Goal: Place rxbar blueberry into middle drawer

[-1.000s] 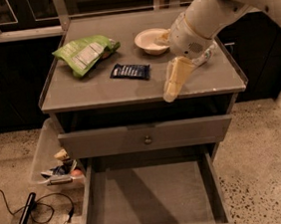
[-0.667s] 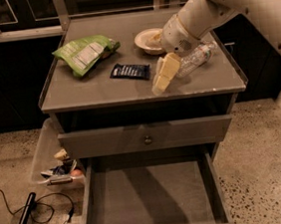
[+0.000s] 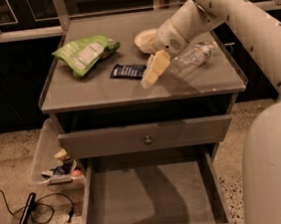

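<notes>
The rxbar blueberry point(image 3: 127, 71), a small dark navy bar with white lettering, lies flat on the grey cabinet top point(image 3: 103, 90) near its middle. My gripper point(image 3: 149, 77) hangs just to the right of the bar, a little above the top, its cream fingers point(image 3: 154, 67) pointing down and left. It holds nothing. The middle drawer point(image 3: 152, 195) is pulled out below, with a bare grey floor and low side walls.
A green snack bag point(image 3: 85, 53) lies at the top's left. A white bowl point(image 3: 145, 38) and a clear plastic bottle point(image 3: 191, 58) lie behind and right of the gripper. A shut drawer front with a knob point(image 3: 147, 140) is above the open drawer. A bin of clutter point(image 3: 56, 168) and cables sit on the floor at left.
My gripper has moved left and back over the cabinet top, from near the front right edge to just beside the bar. The camera view has not shifted.
</notes>
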`<move>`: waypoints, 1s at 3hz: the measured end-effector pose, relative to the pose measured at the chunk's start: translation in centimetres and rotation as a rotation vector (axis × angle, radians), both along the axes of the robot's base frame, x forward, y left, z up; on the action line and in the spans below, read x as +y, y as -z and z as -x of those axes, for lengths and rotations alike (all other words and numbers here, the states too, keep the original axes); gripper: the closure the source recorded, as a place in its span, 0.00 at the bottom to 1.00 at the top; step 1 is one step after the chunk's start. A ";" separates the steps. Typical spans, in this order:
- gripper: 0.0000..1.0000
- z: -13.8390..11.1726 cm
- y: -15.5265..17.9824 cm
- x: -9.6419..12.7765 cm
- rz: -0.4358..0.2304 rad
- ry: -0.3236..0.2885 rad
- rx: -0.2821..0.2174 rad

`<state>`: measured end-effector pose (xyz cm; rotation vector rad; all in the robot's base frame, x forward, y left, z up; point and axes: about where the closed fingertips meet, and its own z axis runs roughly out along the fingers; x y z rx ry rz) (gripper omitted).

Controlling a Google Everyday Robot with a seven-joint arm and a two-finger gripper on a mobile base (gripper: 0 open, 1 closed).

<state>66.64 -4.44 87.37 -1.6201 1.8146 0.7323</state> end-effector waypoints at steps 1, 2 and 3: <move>0.00 -0.8 1.0 0.9 0.041 0.016 0.022; 0.00 -1.7 2.2 1.7 0.097 0.022 0.037; 0.00 -2.6 3.4 2.6 0.133 0.016 0.054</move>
